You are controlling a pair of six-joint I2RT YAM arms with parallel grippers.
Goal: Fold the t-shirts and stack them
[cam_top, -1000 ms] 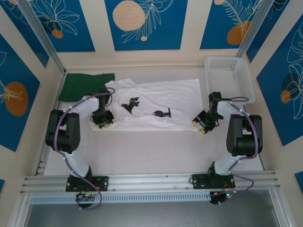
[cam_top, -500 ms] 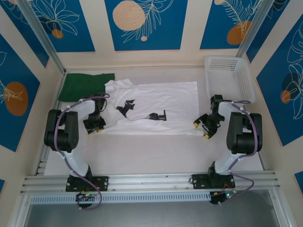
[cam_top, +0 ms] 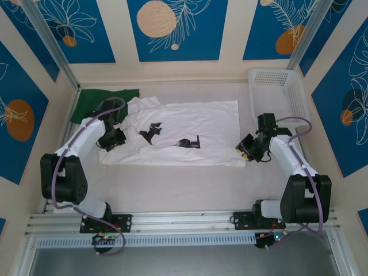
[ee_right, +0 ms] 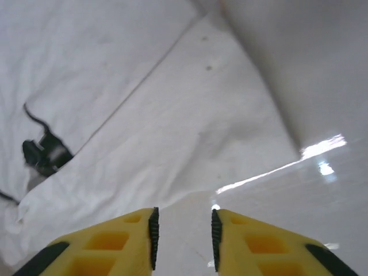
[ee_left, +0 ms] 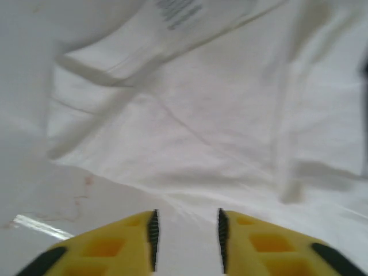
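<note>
White t-shirt (cam_top: 190, 123) spread flat, rumpled.

white t-shirt (cam_top: 190, 129): soft matt cloth; basket (cam_top: 282, 86): white plastic mesh

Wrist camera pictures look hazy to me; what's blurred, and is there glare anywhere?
Left wrist view: the white t-shirt is soft and smeared, its label print unreadable. Right wrist view: sharper cloth, with a bright glare streak on the table. Top external view: evenly lit and crisp.
</note>
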